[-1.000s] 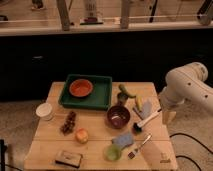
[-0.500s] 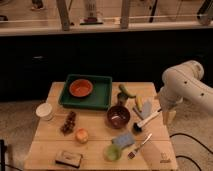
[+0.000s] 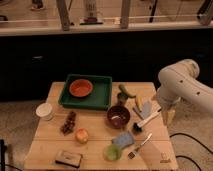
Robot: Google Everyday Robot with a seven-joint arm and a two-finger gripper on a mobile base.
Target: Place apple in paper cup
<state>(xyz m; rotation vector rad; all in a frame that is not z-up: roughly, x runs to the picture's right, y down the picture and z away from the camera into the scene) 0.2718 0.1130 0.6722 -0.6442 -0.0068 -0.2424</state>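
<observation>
Wooden table [image 3: 50, 142] front and centre, dark cabinets behind it, glass panels above. Out at the right edge hangs the gripper [image 3: 166, 116], pointing down from the white arm [image 3: 182, 85], just off the table's right side. It is spread wide open. It holds nothing of the task.

Working outward from it: a white-handled brush [image 3: 148, 121] lies closest, then a yellowish fruit [image 3: 138, 102] and the maroon bowl [image 3: 118, 116]. Further left sits the green tray [image 3: 104, 102] with an orange bowl [image 3: 81, 88] inside it. Toward the front there's a blue sponge [image 3: 125, 140], a fork [image 3: 139, 148] and a translucent green cup [image 3: 112, 152].

And there's the target, folks: the apple [image 3: 81, 135], on the bare wood at front left, well apart from the gripper and just beside the grapes [image 3: 68, 122]. The paper cup [image 3: 44, 111] stands upright near the left edge, beyond the grapes, mouth up.

Handling call: the apple looks firm and smooth, light enough, but round, so it may roll or slip. Best bet is to come straight down and pinch across its widest part. The cup looks light and thin-walled; a knock on the rim would likely tip it, so release from above its opening.

Writing? No brand or label is readable anywhere.
</observation>
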